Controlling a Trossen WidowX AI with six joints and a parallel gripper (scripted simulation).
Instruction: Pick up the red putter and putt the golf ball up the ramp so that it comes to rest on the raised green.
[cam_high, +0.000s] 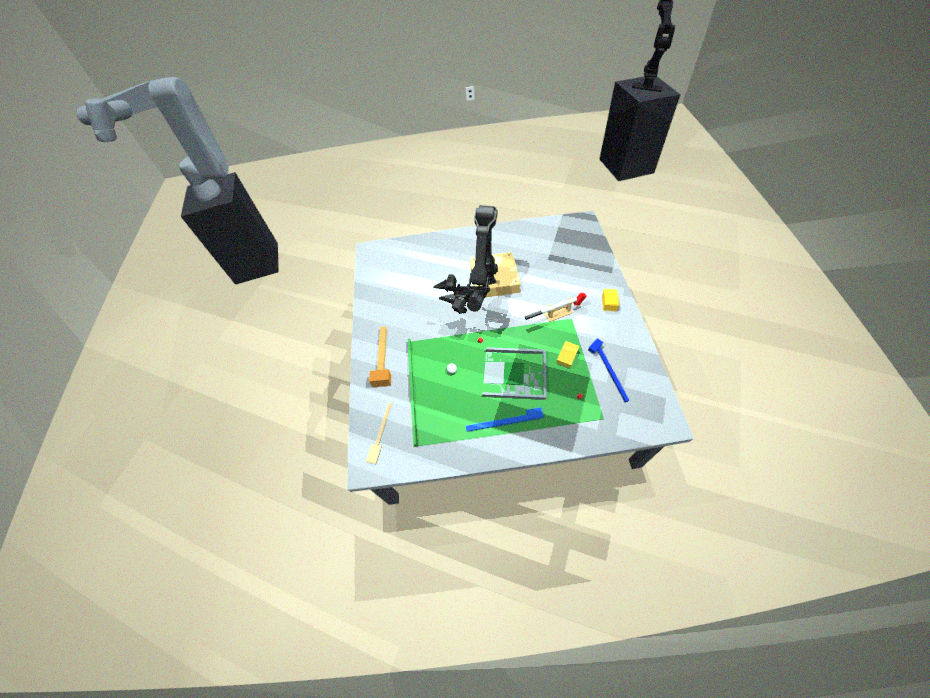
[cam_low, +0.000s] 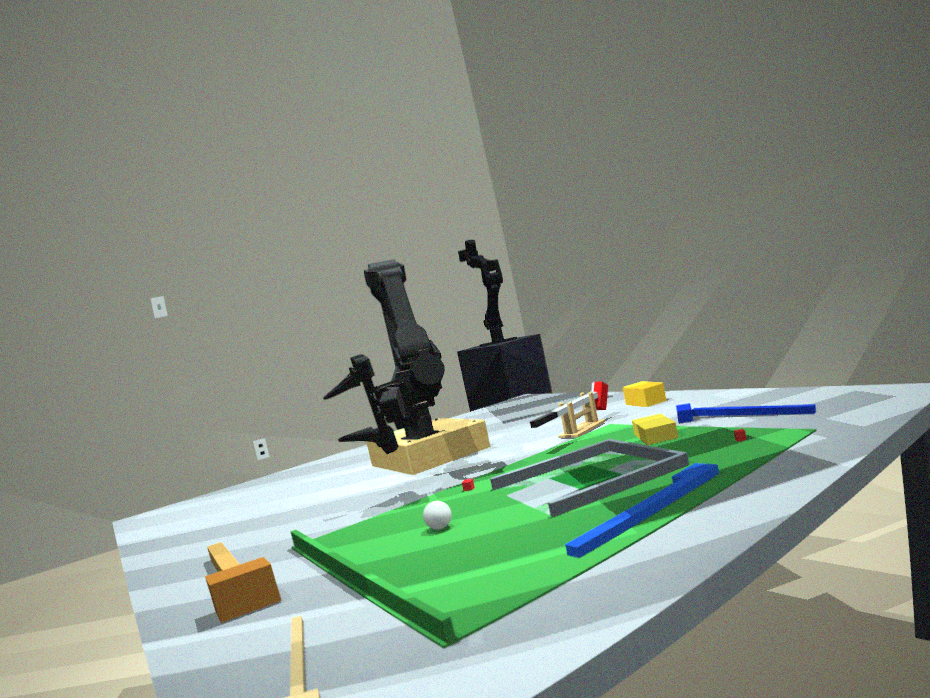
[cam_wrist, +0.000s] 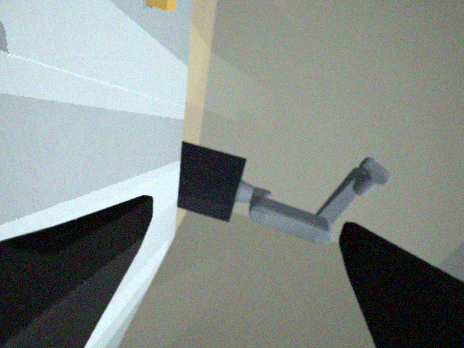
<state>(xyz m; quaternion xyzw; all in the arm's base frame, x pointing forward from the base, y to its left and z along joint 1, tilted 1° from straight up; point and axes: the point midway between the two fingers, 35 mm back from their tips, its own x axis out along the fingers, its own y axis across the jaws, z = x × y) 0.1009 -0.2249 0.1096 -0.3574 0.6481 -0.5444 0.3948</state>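
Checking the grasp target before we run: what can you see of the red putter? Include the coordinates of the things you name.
The red putter (cam_high: 553, 307) (cam_low: 578, 401) has a blocky red head, a pale grey shaft and a black grip; material unclear, surfaces look plain. It lies across a small light wooden stand, head end higher, grip sloping down, beside the green mat (cam_high: 443, 413) (cam_low: 398, 555). The gripper (cam_high: 444, 291) (cam_low: 332, 418) isn't touching it.

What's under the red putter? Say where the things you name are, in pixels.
A small wooden stand (cam_high: 559, 311) (cam_low: 578, 432) carries the red putter (cam_high: 555, 306) (cam_low: 600, 395) off the tabletop, under its shaft. The exact contact points are too small to make out; the stand hides the tabletop beneath its base.
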